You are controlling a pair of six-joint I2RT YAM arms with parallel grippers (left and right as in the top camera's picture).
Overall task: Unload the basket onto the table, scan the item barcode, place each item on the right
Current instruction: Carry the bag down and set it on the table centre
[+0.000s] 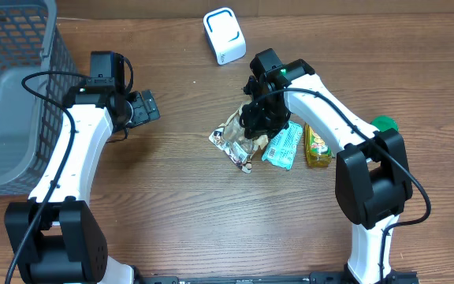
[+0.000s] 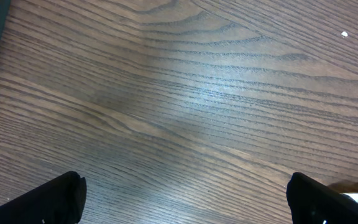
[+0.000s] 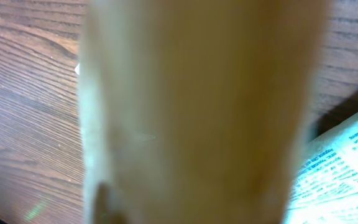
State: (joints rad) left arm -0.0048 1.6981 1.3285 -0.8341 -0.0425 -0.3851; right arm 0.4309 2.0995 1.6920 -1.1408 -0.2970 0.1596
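1. Left gripper [image 1: 142,109]: jaws spread to full width, holding nothing. In the left wrist view, both fingertips [image 2: 59,200] sit at the bottom corners of the frame, with bare wood grain between them. The unit hangs over the tabletop [image 1: 172,205] near the grey basket [image 1: 53,47].

2. Right gripper [image 1: 260,123]: gripping the tan snack packet [image 1: 239,140], which is held crumpled over mid-tabletop. In the right wrist view, the packet's blurred tan surface fills most of the frame. The jaws are pinching the packet.

3. Adjacent items: a teal packet [image 1: 284,147] lies just beside the tan one. A yellow-green packet [image 1: 317,147] lies next to the teal packet. A green object [image 1: 385,124] is partly hidden behind the right arm.

4. White scanner unit [image 1: 224,35]: located at the far edge of the tabletop, well apart from the packets.

5. Legibility: the teal packet carries dark printed lines, visible in the right wrist view, but they are too blurred to read. No barcode, brand or other wording is legible in any view.
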